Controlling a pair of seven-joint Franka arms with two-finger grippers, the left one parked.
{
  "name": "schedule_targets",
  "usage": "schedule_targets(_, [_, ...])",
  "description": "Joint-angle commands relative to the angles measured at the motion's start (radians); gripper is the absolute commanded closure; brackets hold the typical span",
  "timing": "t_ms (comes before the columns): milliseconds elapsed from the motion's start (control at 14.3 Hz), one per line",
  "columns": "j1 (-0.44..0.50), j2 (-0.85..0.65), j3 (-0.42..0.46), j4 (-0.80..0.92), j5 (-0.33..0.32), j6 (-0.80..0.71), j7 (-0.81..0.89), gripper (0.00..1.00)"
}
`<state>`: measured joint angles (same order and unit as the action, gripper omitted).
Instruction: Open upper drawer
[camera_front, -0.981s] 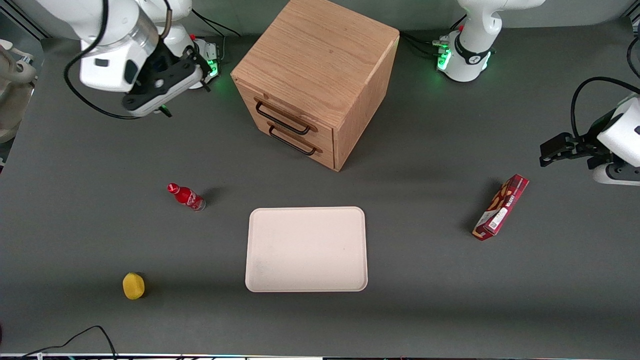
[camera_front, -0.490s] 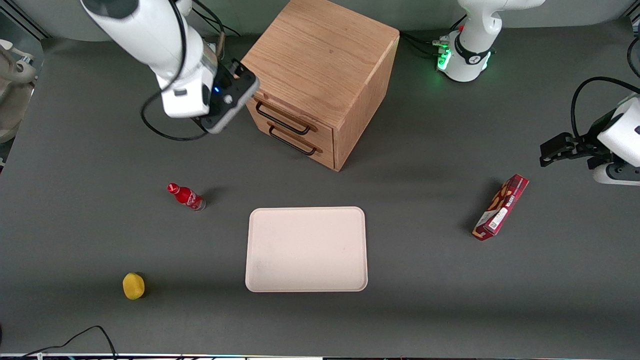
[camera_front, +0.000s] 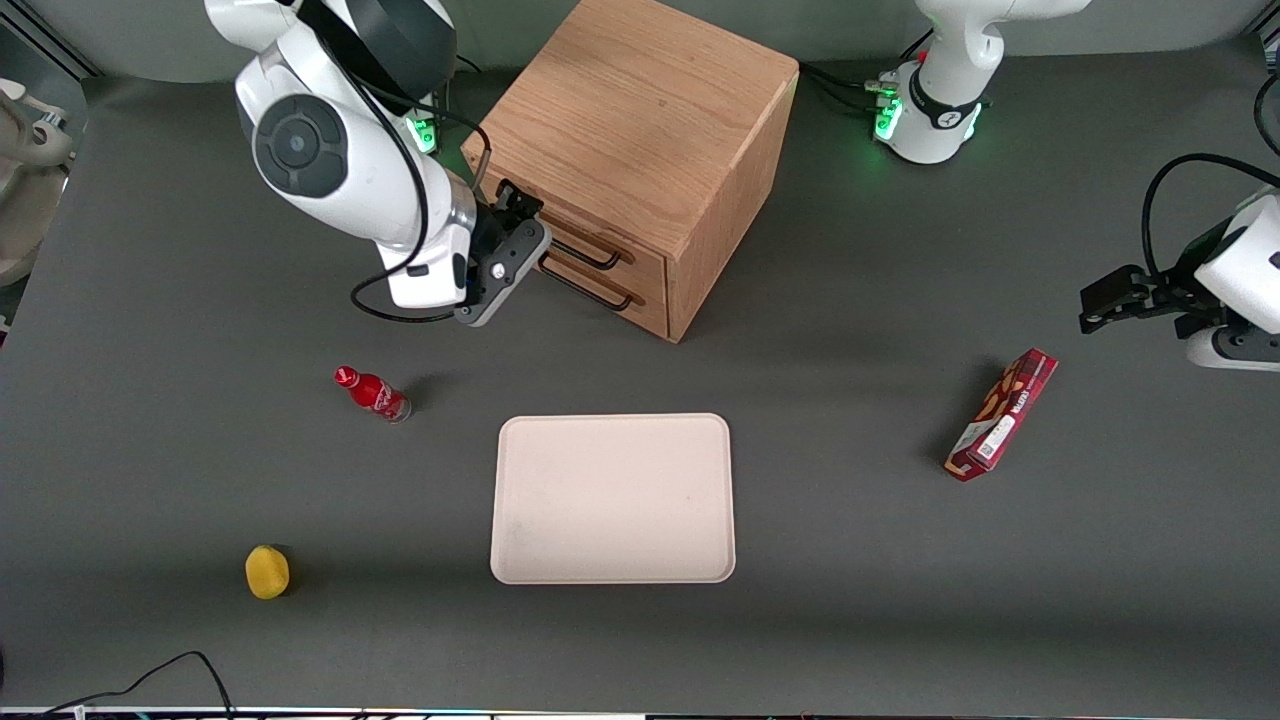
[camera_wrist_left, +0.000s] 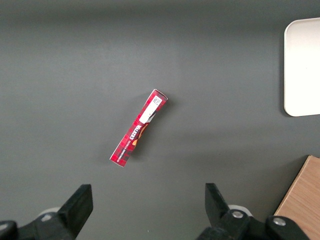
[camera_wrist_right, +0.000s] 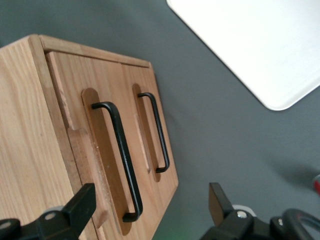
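Note:
The oak cabinet (camera_front: 640, 130) stands at the back of the table, both drawers shut. The upper drawer (camera_front: 640, 262) has a thin black bar handle (camera_front: 592, 260); the lower drawer's handle (camera_front: 603, 292) lies just under it. My right gripper (camera_front: 525, 210) is open and empty, just in front of the drawer fronts at their end toward the working arm, hiding that end of the upper handle. In the right wrist view the gripper (camera_wrist_right: 150, 210) points at the upper drawer's handle (camera_wrist_right: 122, 160), whose end lies between the spread fingers (camera_wrist_right: 82, 205) without touching them. The lower handle (camera_wrist_right: 159, 132) is beside it.
A pale tray (camera_front: 612, 498) lies nearer the front camera than the cabinet and also shows in the right wrist view (camera_wrist_right: 260, 45). A small red bottle (camera_front: 372, 393) and a yellow object (camera_front: 267, 571) lie toward the working arm's end. A red box (camera_front: 1002, 414) lies toward the parked arm's end.
My right gripper has swung from near its base, over beside the cabinet, and come down in front of the drawer fronts. The drawers have not moved.

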<state>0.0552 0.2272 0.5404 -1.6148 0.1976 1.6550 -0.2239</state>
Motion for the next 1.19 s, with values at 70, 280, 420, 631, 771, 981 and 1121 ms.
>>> schedule_targets(70, [-0.008,-0.028,-0.005,-0.1,0.034,0.083,-0.037,0.0])
schedule_targets(280, [-0.008,-0.026,-0.005,-0.155,0.048,0.144,-0.035,0.0])
schedule_targets(420, [-0.005,-0.025,-0.005,-0.161,0.052,0.147,-0.035,0.0])
schedule_targets(631, [-0.003,-0.034,0.003,-0.197,0.078,0.161,-0.035,0.0])
schedule_targets(771, [0.0,-0.04,0.004,-0.217,0.103,0.183,-0.034,0.0])
schedule_targets(981, [0.003,-0.04,0.006,-0.232,0.109,0.193,-0.032,0.0])
schedule_targets(1121, [0.005,-0.042,0.006,-0.253,0.109,0.222,-0.032,0.0])
